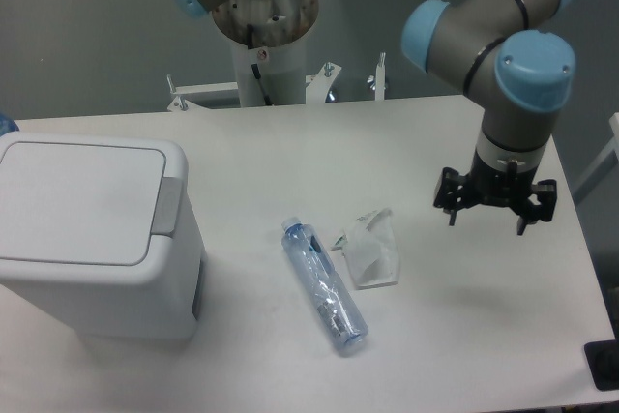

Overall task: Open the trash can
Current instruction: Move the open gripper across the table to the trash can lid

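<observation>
Trash can (92, 234) lid shut, grey tab facing right.

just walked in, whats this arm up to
The arm's tool hangs open and empty above the right side of the table, holding nothing. The white trash can sits at the far left with its lid flat and shut, its grey tab untouched. Between them lie a clear bottle and a crumpled white wrapper, side by side.
</observation>
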`<state>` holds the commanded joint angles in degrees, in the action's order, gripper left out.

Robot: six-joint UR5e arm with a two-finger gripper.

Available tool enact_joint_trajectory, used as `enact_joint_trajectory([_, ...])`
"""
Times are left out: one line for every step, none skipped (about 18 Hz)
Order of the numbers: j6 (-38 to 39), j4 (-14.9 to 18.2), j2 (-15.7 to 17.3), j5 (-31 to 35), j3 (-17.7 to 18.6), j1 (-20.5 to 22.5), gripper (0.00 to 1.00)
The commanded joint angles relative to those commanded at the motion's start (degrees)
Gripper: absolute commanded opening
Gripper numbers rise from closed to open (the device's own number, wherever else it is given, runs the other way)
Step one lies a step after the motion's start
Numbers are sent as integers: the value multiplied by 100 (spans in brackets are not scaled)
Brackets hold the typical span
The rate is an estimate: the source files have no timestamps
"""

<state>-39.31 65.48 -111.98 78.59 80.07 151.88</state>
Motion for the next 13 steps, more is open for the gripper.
enact_joint_trajectory([185,0,53,-141,-9,0,100])
enact_joint_trajectory([300,-35,123,-264,-9,-26,100])
enact_joint_trajectory([362,-140,193,-361,-9,-96,100])
enact_joint_trajectory([432,-254,246,-423,0,-166,100])
enact_joint_trajectory([468,-316,290,-433,17,-228,100])
enact_joint_trajectory([460,-343,308,-441,26,-272,100])
enact_joint_trajectory([468,-352,334,-450,26,-360,100])
enact_joint_trajectory([477,-369,352,-494,18,-448,100])
enact_joint_trajectory([503,-404,422,-564,26,-509,100])
enact_joint_trajectory([512,-422,501,-669,26,-571,100])
enact_joint_trajectory([547,-422,528,-774,35,-641,100])
enact_joint_trajectory([643,-422,571,-862,35,-711,100])
enact_joint_trajectory([809,-422,702,-950,70,-764,100])
